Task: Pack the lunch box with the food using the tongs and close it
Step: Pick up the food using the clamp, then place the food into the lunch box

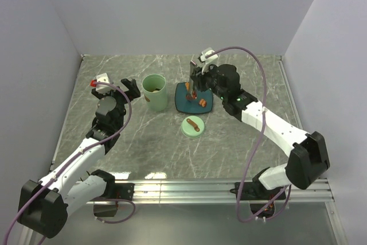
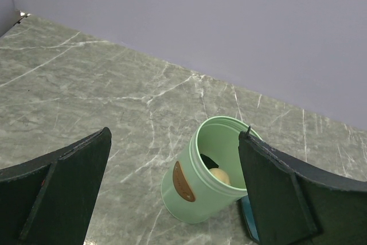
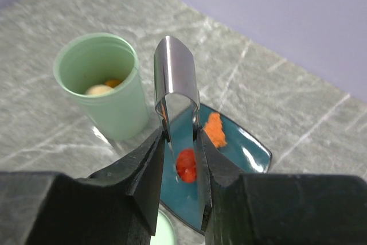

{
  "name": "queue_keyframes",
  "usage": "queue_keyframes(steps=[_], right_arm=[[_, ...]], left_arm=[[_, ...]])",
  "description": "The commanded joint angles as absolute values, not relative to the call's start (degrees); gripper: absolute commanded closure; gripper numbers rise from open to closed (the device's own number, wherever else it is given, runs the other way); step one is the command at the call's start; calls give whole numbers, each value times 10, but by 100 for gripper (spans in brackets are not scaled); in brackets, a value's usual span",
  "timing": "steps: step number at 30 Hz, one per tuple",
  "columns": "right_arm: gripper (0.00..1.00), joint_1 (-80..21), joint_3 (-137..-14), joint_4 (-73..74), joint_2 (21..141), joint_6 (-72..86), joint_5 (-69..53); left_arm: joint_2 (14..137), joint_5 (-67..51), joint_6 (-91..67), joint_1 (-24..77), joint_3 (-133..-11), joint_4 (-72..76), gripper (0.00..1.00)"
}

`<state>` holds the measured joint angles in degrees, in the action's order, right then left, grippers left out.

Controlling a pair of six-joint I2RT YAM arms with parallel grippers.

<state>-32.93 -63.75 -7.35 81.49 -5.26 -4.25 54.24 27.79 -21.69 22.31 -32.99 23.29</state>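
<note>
Overhead cam sits high behind both arm bases, looking down and forward across the whole worktop (image 1: 172, 153). Left wrist cam hangs low, peering out between its own fingers (image 2: 63, 193) at the lunch box (image 2: 198, 190) from close by. Right wrist cam looks steeply down, really close. All three views share that lunch box; overhead and right wrist also share the plate (image 3: 252, 150).

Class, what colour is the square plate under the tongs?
Dark teal; the plate shows best in the right wrist view, beneath the tongs.
</note>
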Motion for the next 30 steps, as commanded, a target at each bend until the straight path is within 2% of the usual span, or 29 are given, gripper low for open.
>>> queue_keyframes(steps=[1,12,20,30], right_arm=[[80,-357,-655,-136,766,-42,-19],[79,-410,-700,-210,765,-45,-40],[79,-438,-794,-190,813,-76,-33],[79,-450,-849,-183,867,-76,-59]], left_arm=[[539,268,-211,221,-333,258,1],[535,270,-211,221,-331,258,1],[535,272,-210,221,-331,258,1],[540,272,-210,220,-332,258,1]])
